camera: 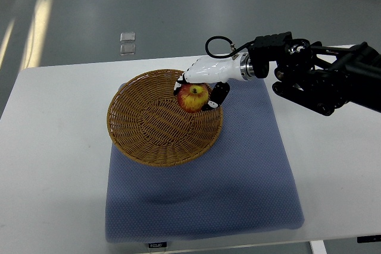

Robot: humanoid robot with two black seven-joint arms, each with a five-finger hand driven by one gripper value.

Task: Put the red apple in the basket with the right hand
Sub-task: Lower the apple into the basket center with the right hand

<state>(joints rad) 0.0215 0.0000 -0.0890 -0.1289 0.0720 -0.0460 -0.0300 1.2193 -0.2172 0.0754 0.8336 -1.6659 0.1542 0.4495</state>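
Observation:
A red and yellow apple (193, 97) is over the far right part of a round wicker basket (156, 130). My right hand (200, 89), white with black fingertips, comes in from the right edge and is curled around the apple from above. The apple sits just inside the basket's right rim; whether it rests on the weave or hangs slightly above it I cannot tell. The left arm does not show.
The basket stands on a blue-grey cloth (238, 171) spread on a white table (53, 165). My black right forearm (315, 78) crosses the table's far right. Two small clear objects (127, 43) lie on the grey floor behind the table.

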